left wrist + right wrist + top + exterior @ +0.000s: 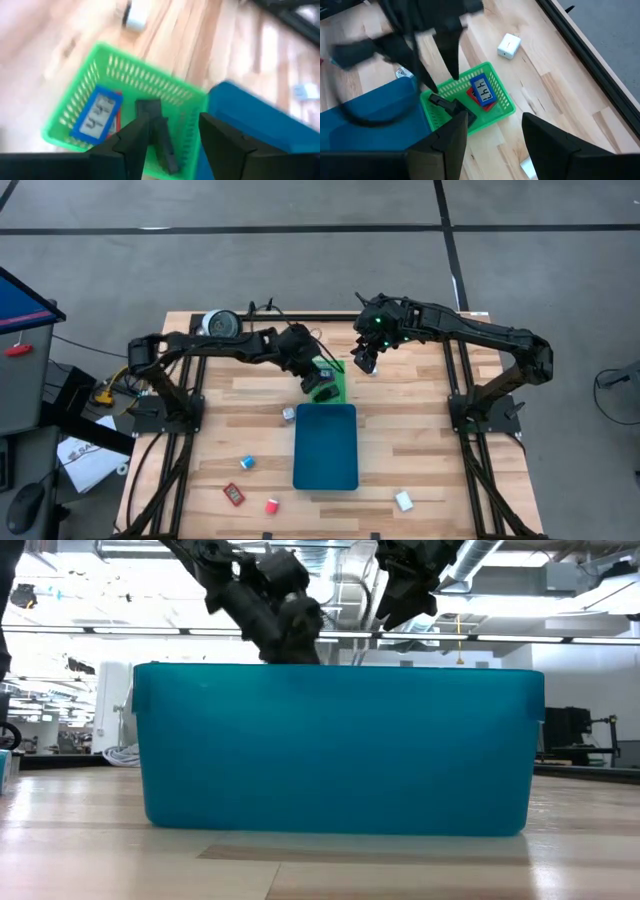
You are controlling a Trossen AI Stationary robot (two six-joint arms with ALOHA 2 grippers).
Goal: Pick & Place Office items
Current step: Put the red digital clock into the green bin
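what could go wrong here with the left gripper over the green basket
1. The black piece lies in the green basket right under the open left gripper; a sideways move might drag it or tip the light basket.
2. The right gripper hovers close by to the right of the basket, so the arms could collide.
3. The basket sits against the teal tray, so a nudge could shift both.

Left gripper (322,387) fingers apart; right gripper (365,361) fingers apart, raised
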